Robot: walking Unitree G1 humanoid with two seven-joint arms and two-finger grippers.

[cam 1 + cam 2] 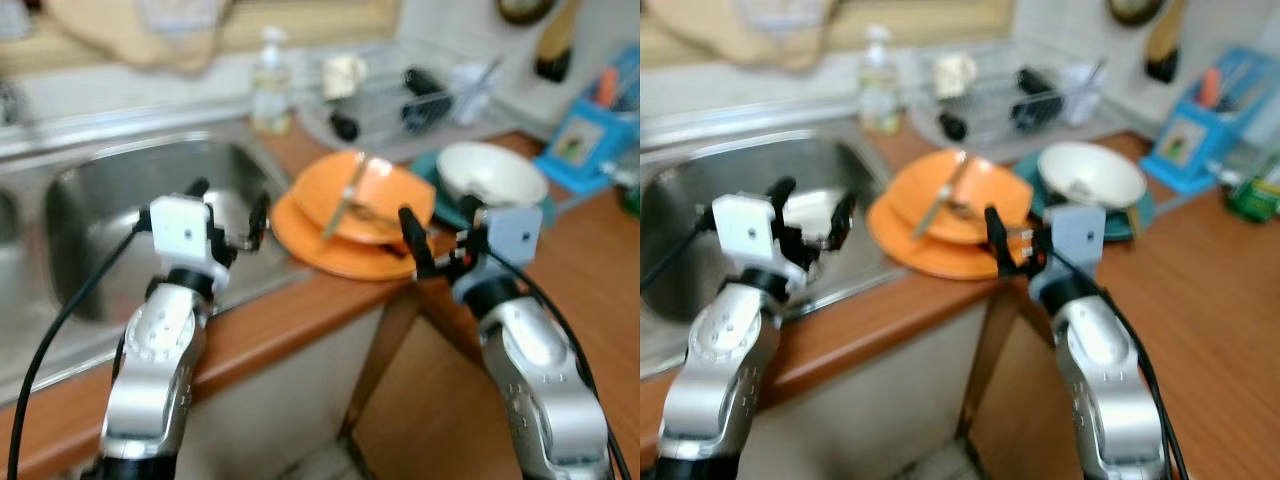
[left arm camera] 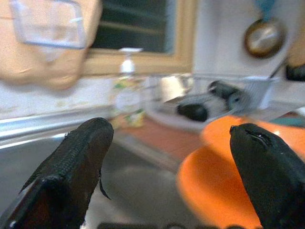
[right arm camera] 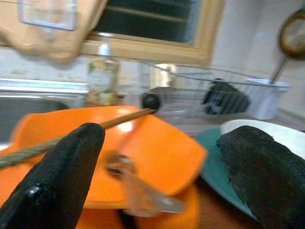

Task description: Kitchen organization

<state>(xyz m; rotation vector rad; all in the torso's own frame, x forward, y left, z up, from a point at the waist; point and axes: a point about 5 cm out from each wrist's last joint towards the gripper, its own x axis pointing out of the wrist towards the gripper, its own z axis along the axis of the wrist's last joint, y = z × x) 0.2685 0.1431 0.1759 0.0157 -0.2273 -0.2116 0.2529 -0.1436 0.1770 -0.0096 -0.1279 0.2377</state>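
Observation:
Two orange plates [image 1: 350, 225] lie stacked on the wooden counter just right of the steel sink [image 1: 100, 210]. A utensil with a long wooden handle [image 1: 345, 195] rests across the upper plate. To the right of them a white bowl [image 1: 492, 172] sits on a teal plate [image 1: 428, 166]. My left gripper [image 1: 230, 205] is open over the sink's right side, with nothing between its fingers [image 2: 83, 152]. At the near right edge of the orange plates my right gripper [image 1: 440, 235] is also open and empty, facing the plates and the utensil [image 3: 66, 140].
A wire dish rack [image 1: 400, 90] with a mug and dark items stands at the back, and a soap bottle [image 1: 270, 85] is behind the sink. A blue holder [image 1: 590, 125] sits at the far right. The counter's front edge [image 1: 300, 325] runs below both grippers.

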